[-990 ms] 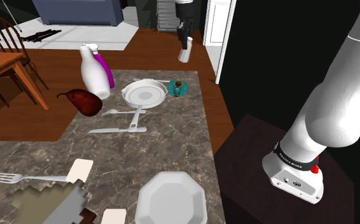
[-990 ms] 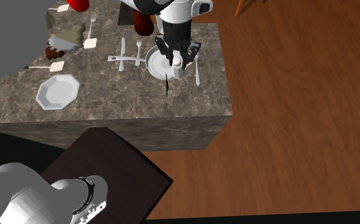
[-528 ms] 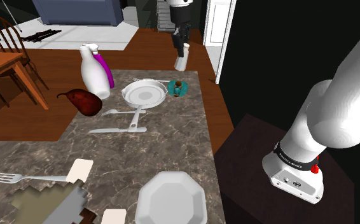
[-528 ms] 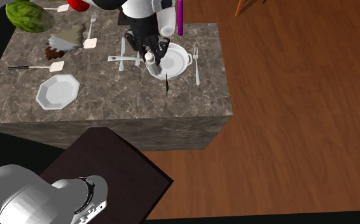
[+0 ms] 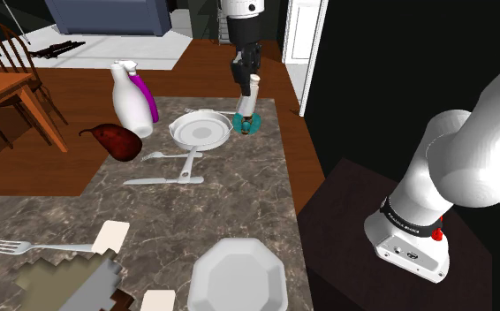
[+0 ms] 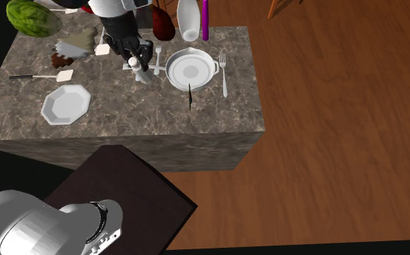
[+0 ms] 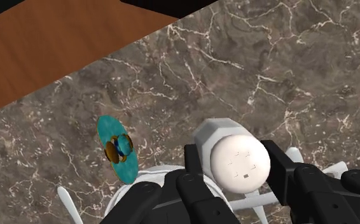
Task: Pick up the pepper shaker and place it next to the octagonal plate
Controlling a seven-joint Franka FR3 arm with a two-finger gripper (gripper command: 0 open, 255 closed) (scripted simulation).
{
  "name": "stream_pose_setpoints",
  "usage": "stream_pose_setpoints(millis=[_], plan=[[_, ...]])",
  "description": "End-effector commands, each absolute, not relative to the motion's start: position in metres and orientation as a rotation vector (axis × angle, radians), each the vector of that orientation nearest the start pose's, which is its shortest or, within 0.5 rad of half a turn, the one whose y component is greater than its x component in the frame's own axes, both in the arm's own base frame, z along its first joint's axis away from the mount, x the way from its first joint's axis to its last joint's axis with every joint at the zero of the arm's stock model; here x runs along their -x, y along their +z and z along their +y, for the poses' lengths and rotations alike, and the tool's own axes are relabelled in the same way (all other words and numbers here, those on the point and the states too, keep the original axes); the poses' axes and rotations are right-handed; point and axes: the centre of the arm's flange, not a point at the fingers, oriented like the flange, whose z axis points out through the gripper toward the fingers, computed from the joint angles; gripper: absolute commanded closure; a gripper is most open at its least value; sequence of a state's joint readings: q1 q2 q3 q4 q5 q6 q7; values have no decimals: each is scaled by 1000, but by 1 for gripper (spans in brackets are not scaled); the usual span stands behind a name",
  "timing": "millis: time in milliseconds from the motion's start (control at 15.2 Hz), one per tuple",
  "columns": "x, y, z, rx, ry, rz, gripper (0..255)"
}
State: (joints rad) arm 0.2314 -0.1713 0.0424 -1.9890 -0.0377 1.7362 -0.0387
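Observation:
My black gripper (image 5: pixel 247 78) is shut on the white pepper shaker (image 5: pixel 251 95) and holds it upright in the air above the marble table's far end. In the second exterior view the gripper (image 6: pixel 140 61) and shaker (image 6: pixel 144 72) hang over the cutlery, between the round white dish (image 6: pixel 190 70) and the white octagonal plate (image 6: pixel 66 103). The wrist view looks down on the shaker's perforated cap (image 7: pixel 239 162), clasped between both fingers (image 7: pixel 194 168). At the table's near end lies the octagonal plate (image 5: pixel 237 276).
A teal disc (image 5: pixel 248 125) stands beside the round dish (image 5: pixel 201 131). A white spray bottle (image 5: pixel 129 97) with a purple handle (image 5: pixel 152 104), a dark red pear-shaped thing (image 5: pixel 116 141), forks and a knife (image 5: pixel 164 179) lie on the table (image 5: pixel 239 194). A green melon (image 6: pixel 33 18) sits at one corner.
The gripper has carried the shaker off the round dish's edge, leftward in the second exterior view toward the octagonal plate, nearer and over the table's far end in the shoulder view. Its grip is unchanged.

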Motion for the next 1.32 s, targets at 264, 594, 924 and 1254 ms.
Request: stream_pose_setpoints(millis=[264,594,924,1254], plan=[[-443,529,203,3153,121,-505,255],[-410,529,261,3153,121,-505,255],[-377,530,318,3153,121,-505,255],[-367,509,336,3153,121,-505,255]])
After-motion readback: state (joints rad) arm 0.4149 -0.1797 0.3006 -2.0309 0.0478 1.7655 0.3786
